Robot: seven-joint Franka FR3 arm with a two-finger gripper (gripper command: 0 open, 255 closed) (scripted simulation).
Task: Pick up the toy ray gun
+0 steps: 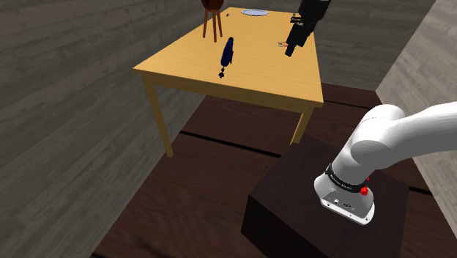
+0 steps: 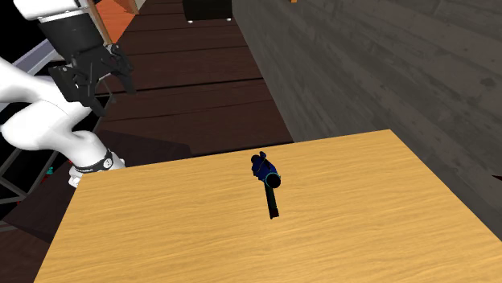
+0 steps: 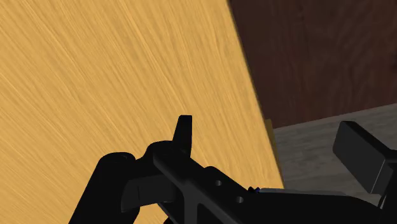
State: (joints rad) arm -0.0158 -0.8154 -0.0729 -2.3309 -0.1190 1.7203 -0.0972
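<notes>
The toy ray gun [image 1: 227, 55] is dark blue with a black barrel and lies on its side on the wooden table [image 1: 256, 73]. It sits near the table's edge closest to my base. My black gripper [image 1: 291, 50] hangs above the table toward the shoulder view's right, well apart from the gun. In the second exterior view the gripper [image 2: 115, 92] is raised at the upper left, fingers spread. In the wrist view the gripper [image 3: 266, 126] stands open, with only bare tabletop [image 3: 95, 76] and its edge between the fingers.
At the table's far end stand a brown stool-like object [image 1: 212, 15] and a flat grey plate [image 1: 254, 12]. A small item [image 1: 280, 44] lies near the gripper. The dark stand box [image 1: 322, 212] sits on the dark plank floor.
</notes>
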